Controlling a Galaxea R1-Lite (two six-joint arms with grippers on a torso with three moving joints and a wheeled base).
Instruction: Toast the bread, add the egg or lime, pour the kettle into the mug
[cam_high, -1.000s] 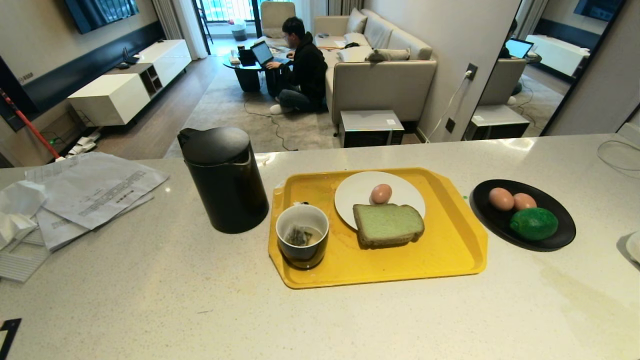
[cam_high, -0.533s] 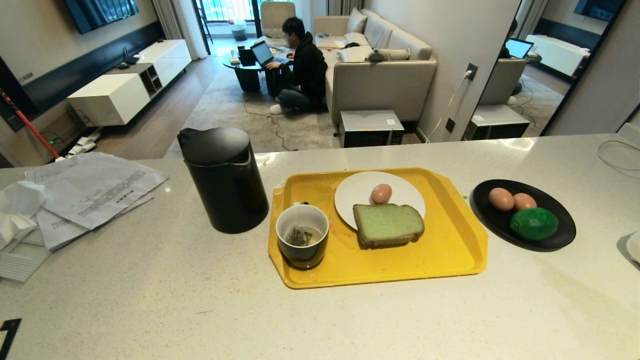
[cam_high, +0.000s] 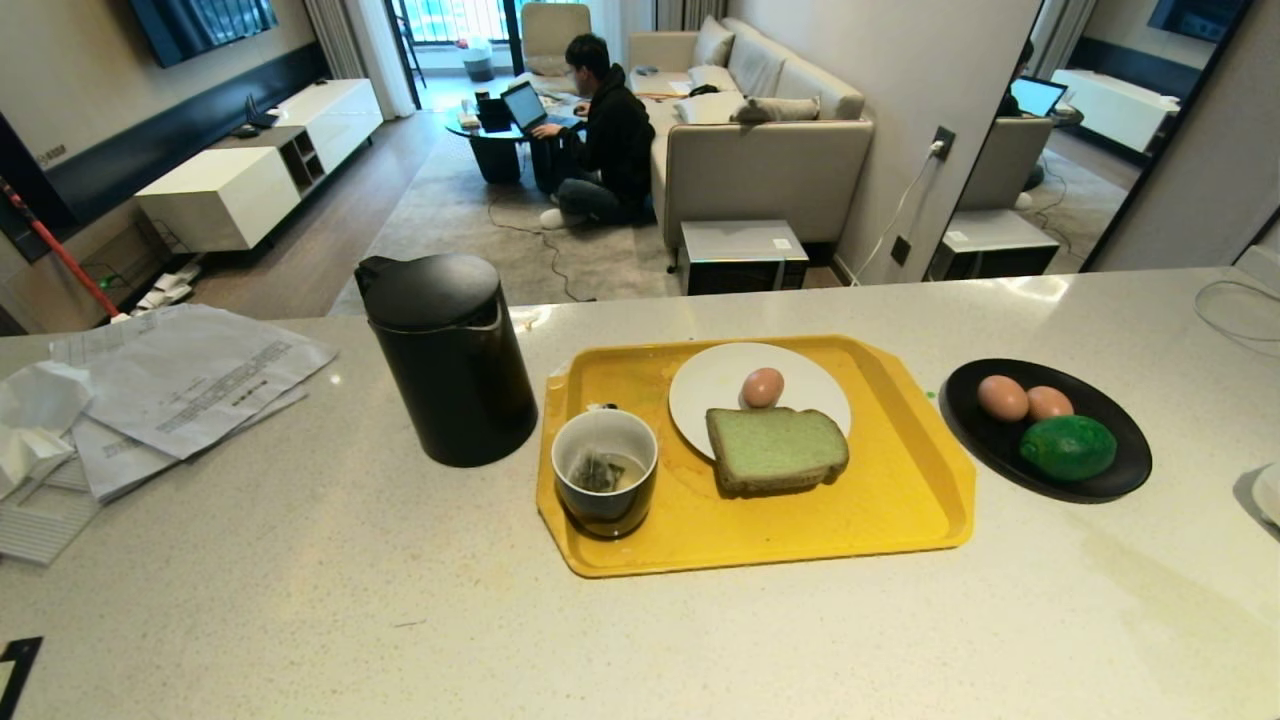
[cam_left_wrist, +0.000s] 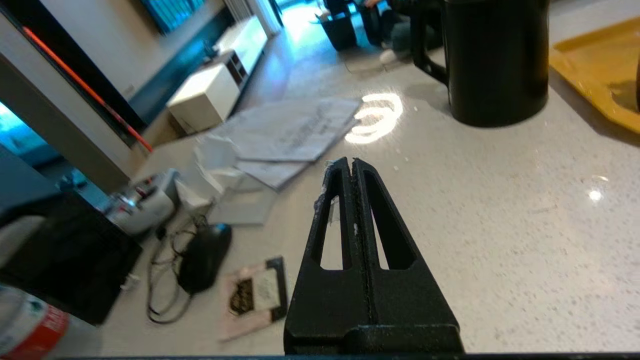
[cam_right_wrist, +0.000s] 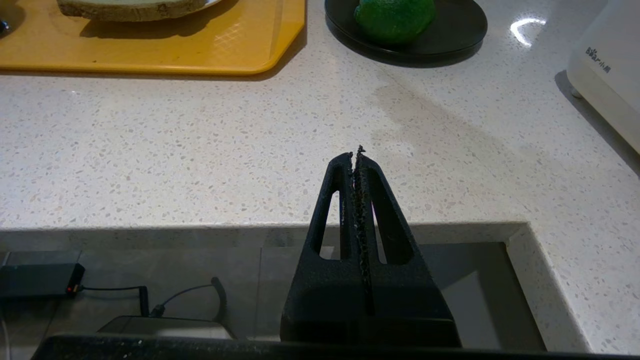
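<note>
The green bread (cam_high: 777, 448) lies half on a white plate (cam_high: 715, 385) with one egg (cam_high: 762, 387) behind it, all on a yellow tray (cam_high: 900, 500). The mug (cam_high: 605, 484), a teabag inside, stands at the tray's front left. The black kettle (cam_high: 447, 357) stands left of the tray. Two eggs (cam_high: 1003, 397) and the lime (cam_high: 1068, 447) rest on a black plate (cam_high: 1120, 480) to the right. My left gripper (cam_left_wrist: 351, 162) is shut and empty over the counter, short of the kettle (cam_left_wrist: 495, 60). My right gripper (cam_right_wrist: 354, 154) is shut and empty at the counter's near edge. Neither shows in the head view.
Loose papers (cam_high: 180, 385) and a tissue lie at the counter's left. A white appliance (cam_right_wrist: 607, 65) stands at the far right. Cables and a dark mouse-like thing (cam_left_wrist: 202, 257) lie on the counter's left end. A person sits on the floor in the room beyond.
</note>
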